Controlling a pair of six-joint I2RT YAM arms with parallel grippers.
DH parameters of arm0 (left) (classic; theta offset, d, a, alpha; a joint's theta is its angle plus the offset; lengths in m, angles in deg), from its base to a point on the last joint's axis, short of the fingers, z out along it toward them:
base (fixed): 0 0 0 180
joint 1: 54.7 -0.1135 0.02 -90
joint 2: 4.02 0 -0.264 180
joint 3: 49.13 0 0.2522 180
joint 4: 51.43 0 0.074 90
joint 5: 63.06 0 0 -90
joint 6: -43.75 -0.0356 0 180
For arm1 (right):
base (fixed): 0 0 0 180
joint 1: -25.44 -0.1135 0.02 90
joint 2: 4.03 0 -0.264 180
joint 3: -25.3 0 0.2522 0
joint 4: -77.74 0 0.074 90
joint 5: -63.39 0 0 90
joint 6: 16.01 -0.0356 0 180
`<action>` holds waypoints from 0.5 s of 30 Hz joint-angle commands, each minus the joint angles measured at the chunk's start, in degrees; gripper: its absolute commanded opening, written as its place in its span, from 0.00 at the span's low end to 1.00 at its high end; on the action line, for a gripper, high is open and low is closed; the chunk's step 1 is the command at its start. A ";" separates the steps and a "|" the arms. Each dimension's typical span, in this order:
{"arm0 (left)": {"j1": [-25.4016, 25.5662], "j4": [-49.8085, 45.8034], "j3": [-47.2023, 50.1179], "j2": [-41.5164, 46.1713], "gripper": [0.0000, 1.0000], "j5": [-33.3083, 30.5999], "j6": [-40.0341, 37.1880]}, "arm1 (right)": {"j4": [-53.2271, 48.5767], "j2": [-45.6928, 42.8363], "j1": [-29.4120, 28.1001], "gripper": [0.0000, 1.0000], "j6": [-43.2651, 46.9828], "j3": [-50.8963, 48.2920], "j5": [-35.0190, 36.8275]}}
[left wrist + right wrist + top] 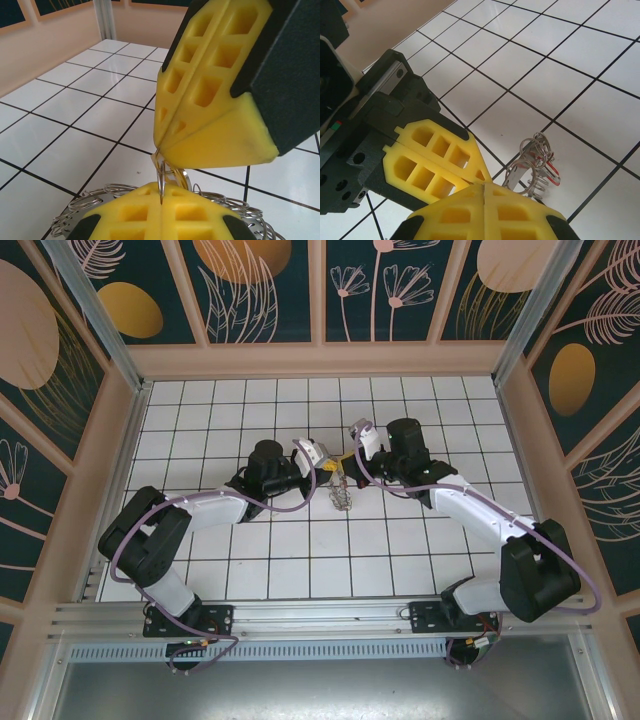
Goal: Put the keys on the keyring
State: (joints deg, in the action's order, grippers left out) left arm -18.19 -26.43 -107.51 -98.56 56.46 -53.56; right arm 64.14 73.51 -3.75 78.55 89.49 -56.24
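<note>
Nearest, along the table's front edge, a metal rail (320,612) carries both arm bases. The left arm (150,540) and right arm (520,570) reach inward over the white tiled floor (220,410) and meet approx. mid-table. The left claw (161,202) is clenched, yellow fingers pressed flat together w/ a thin wire loop (161,181) caught in the seam between them. The right claw (161,150) comes in from the opposite side, also clenched, its tip nearly touching the left's. The same loop runs up into that tip, so both seem to pinch it, tho how firmly the right one grips I can't tell. The loop looks to belong to the rim of the keyring (341,496), which sits directly under the two tips. From above it reads as a narrow, tilted shape rather than a flat circle. Its fringe of small metal loops spreads out either side of the left fingers. Whether it rests on the tile I can't tell. Just behind the fingertips, in the right wrist view, the keys (547,167) show as red bits tangled in a bunch of rings; their blades are too small to make out. Furthest back stand dark wall panels (260,290) w/ leaf and flower patterns.
</note>
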 commanded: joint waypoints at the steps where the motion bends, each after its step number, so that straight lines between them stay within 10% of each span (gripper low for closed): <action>1: -0.20 1.23 -0.24 1.35 0.00 -0.50 -0.41 | 2.59 -2.26 -0.12 0.00 0.42 0.26 1.62; 15: -0.18 3.16 -0.20 1.38 0.00 0.16 0.93 | 5.11 -2.30 1.94 0.00 -3.14 -2.44 4.98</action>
State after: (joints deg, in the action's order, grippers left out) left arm -18.21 -25.77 -107.51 -98.54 56.37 -53.45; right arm 66.57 72.87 -3.05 76.49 87.81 -54.78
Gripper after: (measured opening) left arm 0.059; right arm 0.052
